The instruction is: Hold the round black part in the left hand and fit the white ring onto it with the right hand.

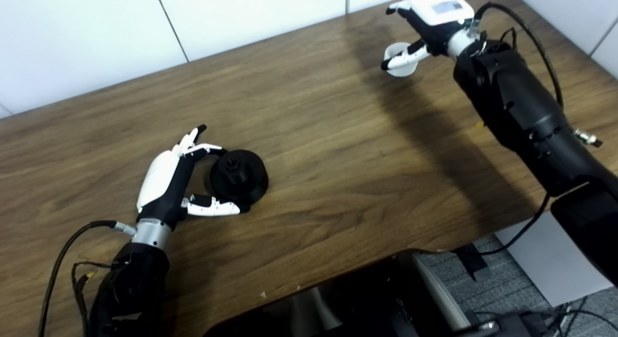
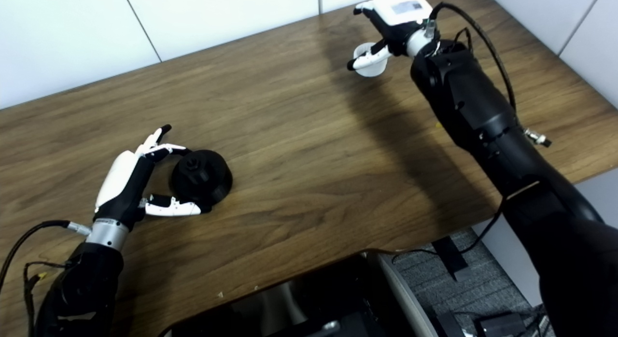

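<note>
The round black part sits on the wooden table at the near left, its small hub facing up. My left hand is cupped around its left side. The curled fingertips touch its far edge and the thumb lies along its near edge, but the hand is open. Far to the right, by the back edge, the white ring rests on the table. My right hand hovers over it, open. Its thumb crosses the ring and its fingers spread well beyond it.
A white wall runs along the table's back edge. Below the front edge are a dark chair-like object, grey floor and cables. Wires trail from both forearms. Bare wood lies between the two hands.
</note>
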Robot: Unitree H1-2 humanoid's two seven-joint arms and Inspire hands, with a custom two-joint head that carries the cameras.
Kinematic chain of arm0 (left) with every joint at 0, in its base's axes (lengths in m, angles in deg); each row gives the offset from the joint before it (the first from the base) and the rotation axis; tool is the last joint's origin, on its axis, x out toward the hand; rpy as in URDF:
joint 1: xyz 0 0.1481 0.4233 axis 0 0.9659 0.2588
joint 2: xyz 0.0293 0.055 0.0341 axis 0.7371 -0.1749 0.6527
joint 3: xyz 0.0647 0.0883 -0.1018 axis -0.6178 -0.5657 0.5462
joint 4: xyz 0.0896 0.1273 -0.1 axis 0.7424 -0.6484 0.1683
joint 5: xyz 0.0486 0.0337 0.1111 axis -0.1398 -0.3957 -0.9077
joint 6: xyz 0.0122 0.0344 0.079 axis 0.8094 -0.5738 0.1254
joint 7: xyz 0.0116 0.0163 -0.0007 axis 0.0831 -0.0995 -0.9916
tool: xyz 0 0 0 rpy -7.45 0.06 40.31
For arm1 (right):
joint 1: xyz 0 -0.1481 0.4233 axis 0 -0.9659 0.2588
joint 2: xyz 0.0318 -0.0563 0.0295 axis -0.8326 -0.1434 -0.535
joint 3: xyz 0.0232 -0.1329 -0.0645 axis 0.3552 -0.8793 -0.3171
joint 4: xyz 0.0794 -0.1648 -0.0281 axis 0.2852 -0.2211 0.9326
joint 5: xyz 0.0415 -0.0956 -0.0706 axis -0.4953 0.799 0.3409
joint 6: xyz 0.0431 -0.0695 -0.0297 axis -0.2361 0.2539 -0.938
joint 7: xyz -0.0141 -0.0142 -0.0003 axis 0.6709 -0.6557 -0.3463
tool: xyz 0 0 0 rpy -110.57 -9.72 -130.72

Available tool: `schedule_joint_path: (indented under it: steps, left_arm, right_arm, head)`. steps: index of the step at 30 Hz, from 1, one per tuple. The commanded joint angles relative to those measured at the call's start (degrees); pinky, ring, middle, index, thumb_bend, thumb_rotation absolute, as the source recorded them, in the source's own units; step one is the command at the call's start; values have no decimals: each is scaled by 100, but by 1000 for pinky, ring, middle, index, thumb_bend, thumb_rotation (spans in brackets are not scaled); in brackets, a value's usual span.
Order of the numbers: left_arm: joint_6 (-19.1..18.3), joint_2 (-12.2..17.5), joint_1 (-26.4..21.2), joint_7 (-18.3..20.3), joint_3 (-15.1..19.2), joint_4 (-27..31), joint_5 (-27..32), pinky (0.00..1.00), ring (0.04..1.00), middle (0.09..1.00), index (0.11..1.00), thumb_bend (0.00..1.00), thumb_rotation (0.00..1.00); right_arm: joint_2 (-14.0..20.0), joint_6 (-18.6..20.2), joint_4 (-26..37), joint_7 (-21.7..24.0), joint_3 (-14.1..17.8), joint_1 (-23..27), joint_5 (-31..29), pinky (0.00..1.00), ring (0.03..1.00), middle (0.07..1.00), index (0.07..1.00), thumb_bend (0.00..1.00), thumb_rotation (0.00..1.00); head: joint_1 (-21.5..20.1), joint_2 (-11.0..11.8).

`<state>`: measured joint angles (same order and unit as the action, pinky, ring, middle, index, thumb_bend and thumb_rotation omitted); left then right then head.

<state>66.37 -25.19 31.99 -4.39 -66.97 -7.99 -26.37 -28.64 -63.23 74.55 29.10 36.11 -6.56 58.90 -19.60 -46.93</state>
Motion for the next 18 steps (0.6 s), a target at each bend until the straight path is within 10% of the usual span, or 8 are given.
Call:
schedule_joint_path:
  steps: [1,18]
  left_arm:
    - [119,69,-137,-63,58,135,12,1000,1000,1000,622,1000,269]
    - [53,50,-154,-28,68,138,-7,1000,1000,1000,623,1000,276]
  right_arm:
    - [184,97,-9,-44,41,303,16,960,933,899,875,826,572]
    - [200,216,-507,348,-101,483,-439,992,869,903,897,806,471]
  head:
    - [4,-5]
    - [80,-21]
